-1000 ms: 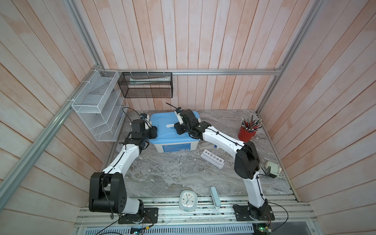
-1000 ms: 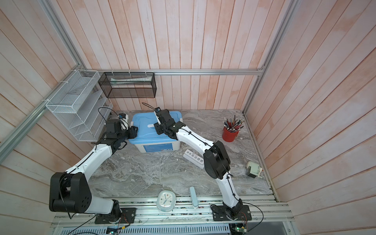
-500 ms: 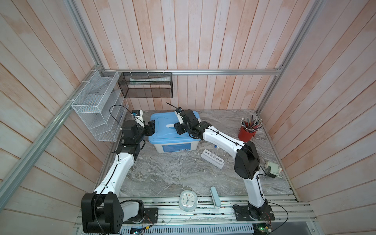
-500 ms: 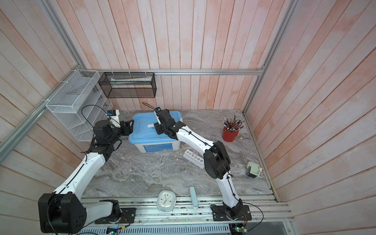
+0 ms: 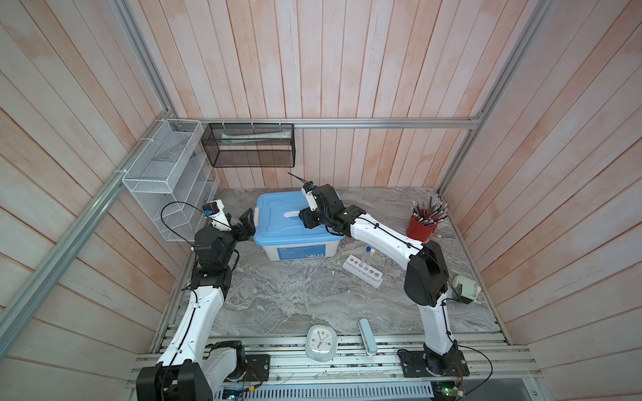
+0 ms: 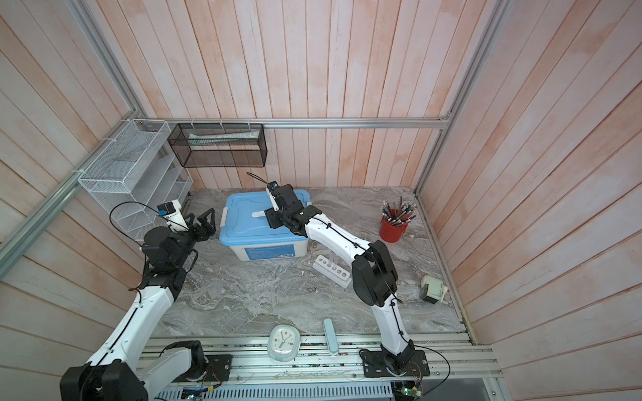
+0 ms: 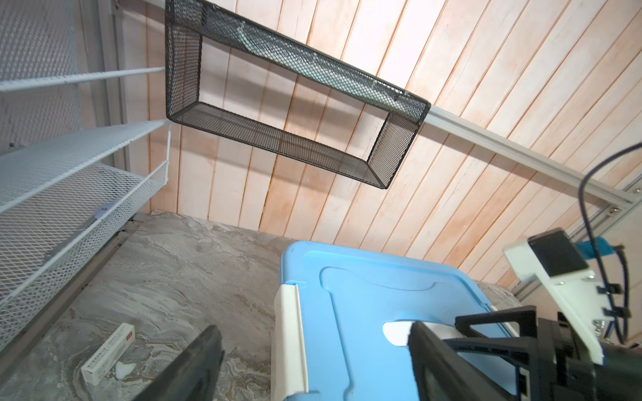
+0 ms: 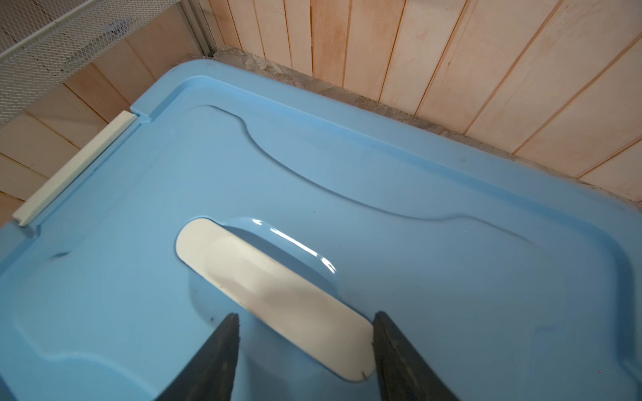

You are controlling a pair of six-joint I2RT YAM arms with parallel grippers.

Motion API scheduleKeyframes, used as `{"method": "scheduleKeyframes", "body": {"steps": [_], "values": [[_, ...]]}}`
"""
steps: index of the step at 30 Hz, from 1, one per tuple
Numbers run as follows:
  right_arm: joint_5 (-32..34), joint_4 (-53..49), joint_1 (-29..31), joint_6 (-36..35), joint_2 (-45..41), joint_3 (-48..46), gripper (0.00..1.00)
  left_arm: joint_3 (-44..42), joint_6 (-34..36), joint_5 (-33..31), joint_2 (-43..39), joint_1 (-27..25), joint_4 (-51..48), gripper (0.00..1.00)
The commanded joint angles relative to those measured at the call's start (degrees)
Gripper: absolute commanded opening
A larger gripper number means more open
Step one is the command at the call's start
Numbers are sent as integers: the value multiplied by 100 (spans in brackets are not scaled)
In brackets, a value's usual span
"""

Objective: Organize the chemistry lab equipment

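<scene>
The white six-hole rack (image 5: 363,271) is set at 4 o'clock of the blue-lidded box (image 5: 281,231), whose handle (image 8: 271,295) is straddled, likely after steadying it, by the right gripper (image 8: 305,316), part-open and empty, the left gripper (image 5: 248,224) being held wide and empty at 9 o'clock.

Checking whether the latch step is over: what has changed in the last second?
The left gripper drew back slightly leftward from the side latch of the blue box and spread its jaws; it holds nothing. Unchanged: right gripper open over the white lid handle, box shut, rack and tubes in place.
</scene>
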Motion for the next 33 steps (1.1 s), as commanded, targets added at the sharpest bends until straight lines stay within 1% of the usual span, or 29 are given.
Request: {"method": "scheduleKeyframes", "body": {"steps": [1,6,12,14,15,19,23,26,27,28,29,33], "values": [[14,-65,-87,32,-401,-151,63,-256,-119,-228,-163,45,364,88],[204,151,-258,-10,-878,-538,64,-426,-70,-349,-226,78,524,90],[585,721,-449,-187,-1703,-1450,66,-654,-53,-575,-324,86,694,94],[780,957,-554,-244,-2062,-1814,67,-750,-53,-715,-364,87,785,97],[852,1071,-613,-263,-2242,-2006,67,-780,-42,-765,-367,85,799,100],[1229,1815,-897,-299,-3166,-3071,70,-921,-81,-1073,-363,137,829,100],[1517,2574,-1216,-414,-4088,-4239,75,-1236,-262,-1251,-468,308,1096,100],[1946,2874,-1349,-507,-4666,-4915,81,-1474,-344,-1438,-584,411,1222,100],[2053,2985,-1375,-554,-4844,-5145,84,-1532,-362,-1487,-622,429,1251,100],[2176,3140,-1389,-619,-5052,-5405,97,-1587,-367,-1517,-652,446,1256,100],[2280,3283,-1407,-673,-5237,-5651,98,-1629,-348,-1518,-690,447,1257,100],[2603,3581,-1538,-686,-5818,-6437,98,-1900,-320,-1514,-776,447,1453,100]]}}
